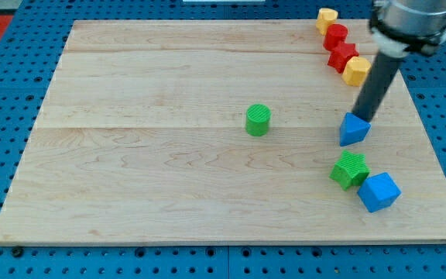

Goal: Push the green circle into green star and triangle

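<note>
The green circle (259, 120) stands near the middle of the wooden board (169, 170). The green star (350, 169) lies at the lower right, touching a blue cube (379, 191) on its lower right. A blue triangle (354, 129) sits above the star, apart from it. My tip (361, 118) rests at the top edge of the blue triangle, far to the right of the green circle. The dark rod slants up to the view's top right.
At the top right a row of blocks runs diagonally: a yellow block (327, 18), a red block (335, 36), a red star (343, 56) and a yellow block (356, 70). The board lies on a blue pegboard (6, 85).
</note>
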